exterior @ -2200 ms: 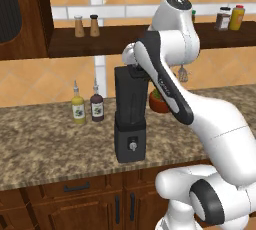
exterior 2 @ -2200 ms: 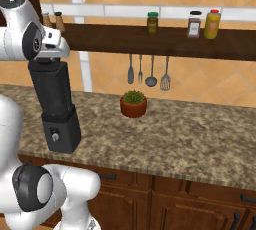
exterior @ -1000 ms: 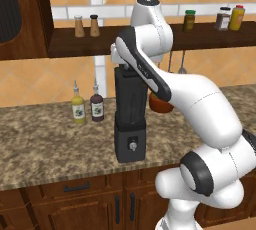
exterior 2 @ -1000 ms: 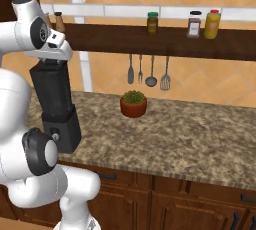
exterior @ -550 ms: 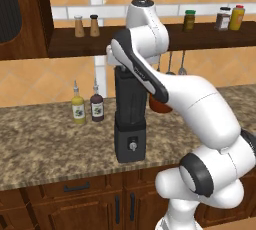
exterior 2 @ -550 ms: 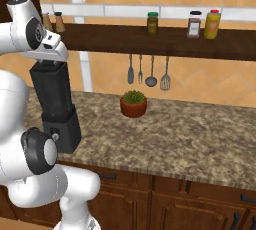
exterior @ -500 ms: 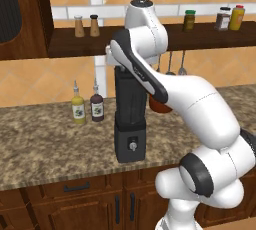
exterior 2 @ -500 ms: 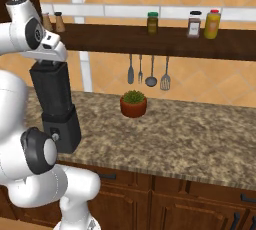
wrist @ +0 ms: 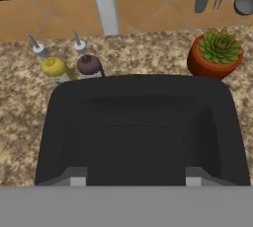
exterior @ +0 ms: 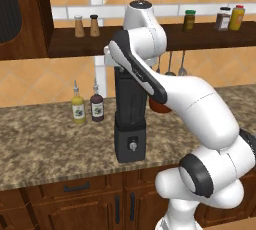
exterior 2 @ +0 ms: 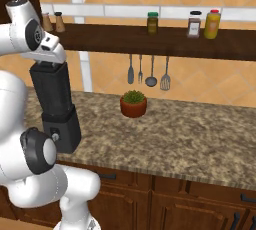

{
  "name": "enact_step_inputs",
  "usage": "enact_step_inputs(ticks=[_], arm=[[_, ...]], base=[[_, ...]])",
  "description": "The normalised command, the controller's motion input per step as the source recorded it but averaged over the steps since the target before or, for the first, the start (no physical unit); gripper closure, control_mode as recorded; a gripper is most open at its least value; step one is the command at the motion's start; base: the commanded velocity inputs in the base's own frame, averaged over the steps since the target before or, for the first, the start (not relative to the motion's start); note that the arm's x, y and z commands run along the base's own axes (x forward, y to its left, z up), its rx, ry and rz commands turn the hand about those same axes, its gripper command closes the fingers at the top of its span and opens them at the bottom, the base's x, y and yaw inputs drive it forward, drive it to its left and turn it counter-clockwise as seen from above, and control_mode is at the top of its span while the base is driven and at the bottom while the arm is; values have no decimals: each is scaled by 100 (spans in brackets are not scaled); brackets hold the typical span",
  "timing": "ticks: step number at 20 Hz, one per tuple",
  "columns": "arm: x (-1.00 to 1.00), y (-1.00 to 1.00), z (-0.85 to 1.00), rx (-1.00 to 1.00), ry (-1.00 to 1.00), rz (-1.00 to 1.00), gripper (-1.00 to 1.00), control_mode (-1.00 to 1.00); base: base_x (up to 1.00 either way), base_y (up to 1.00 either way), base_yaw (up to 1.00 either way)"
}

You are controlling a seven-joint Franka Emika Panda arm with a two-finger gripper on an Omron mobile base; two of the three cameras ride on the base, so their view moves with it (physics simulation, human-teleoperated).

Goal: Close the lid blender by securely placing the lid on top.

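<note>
The tall black blender (exterior: 130, 119) stands on the granite counter (exterior: 45, 144), its silver knob (exterior: 133, 146) facing me; it also appears as the blender (exterior 2: 57, 104) in the right base view. My hand sits right on top of its jar. From the hand camera, the black lid (wrist: 138, 122) spreads wide below, lying level over the jar's top. My gripper (wrist: 136, 175) straddles the lid's raised centre, with both fingertips (wrist: 75, 175) against its sides. The arm partly hides the lid in both base views.
Two small sauce bottles, yellow (exterior: 77, 109) and dark (exterior: 96, 108), stand just left of the blender. A potted plant (exterior 2: 133, 104) sits to its right. Utensils (exterior 2: 150, 71) hang on the wall under a dark shelf (exterior 2: 150, 39) carrying spice jars.
The arm swung left and settled its hand over the blender's top about a second ago. In the last half second nothing visibly moved.
</note>
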Motion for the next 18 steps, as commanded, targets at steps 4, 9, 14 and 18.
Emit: enact_step_inputs(ticks=[4, 9, 14, 18], arm=[[0, -43, -19, 2, 2, -6, 100, -100], [0, -34, -34, 1, 2, -6, 100, -100], [-5, -10, -52, 0, 0, -1, 100, -100], [-29, 0, -59, 0, 0, 0, -100, -100]], base=[[0, 0, 0], [0, 0, 0], [0, 0, 0], [0, 0, 0]])
